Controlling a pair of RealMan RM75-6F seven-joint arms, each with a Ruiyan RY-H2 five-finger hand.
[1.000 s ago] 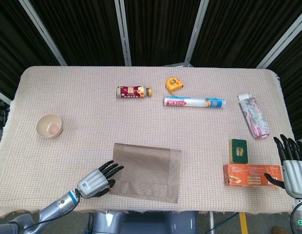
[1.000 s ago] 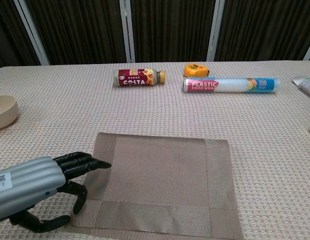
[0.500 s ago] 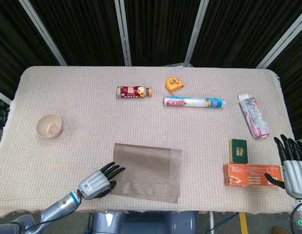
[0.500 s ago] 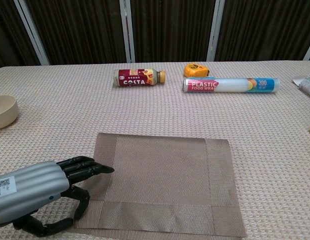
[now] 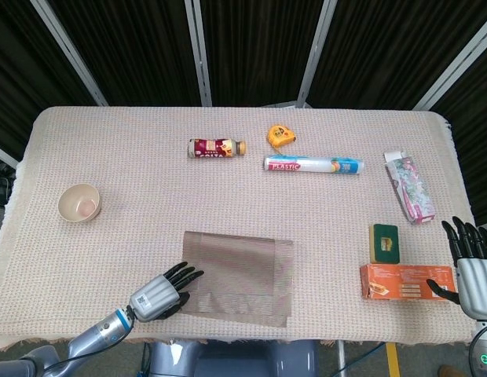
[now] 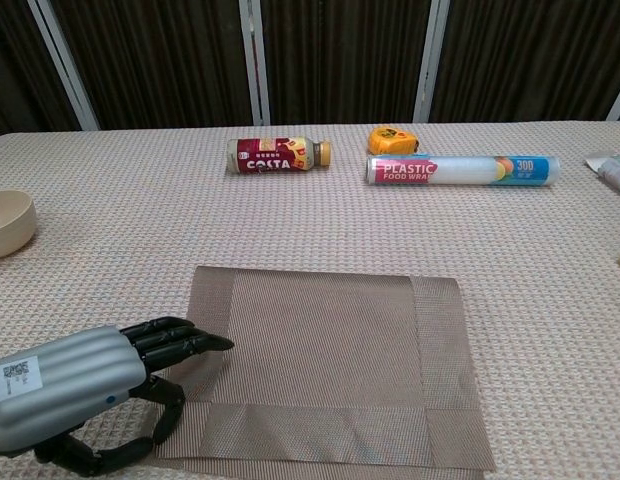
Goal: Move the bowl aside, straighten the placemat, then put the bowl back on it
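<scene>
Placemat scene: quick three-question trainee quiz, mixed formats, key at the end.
1. True or false: the bowl sits on the placemat.
2. Which hand touches the placemat? A) left hand B) right hand C) neither
3. Fill in: the sponge lies just behind the orange ____.

Key
1. False; the bowl stands apart, at the table's left.
2. A; its fingertips rest at the placemat's near left corner.
3. box.
</scene>
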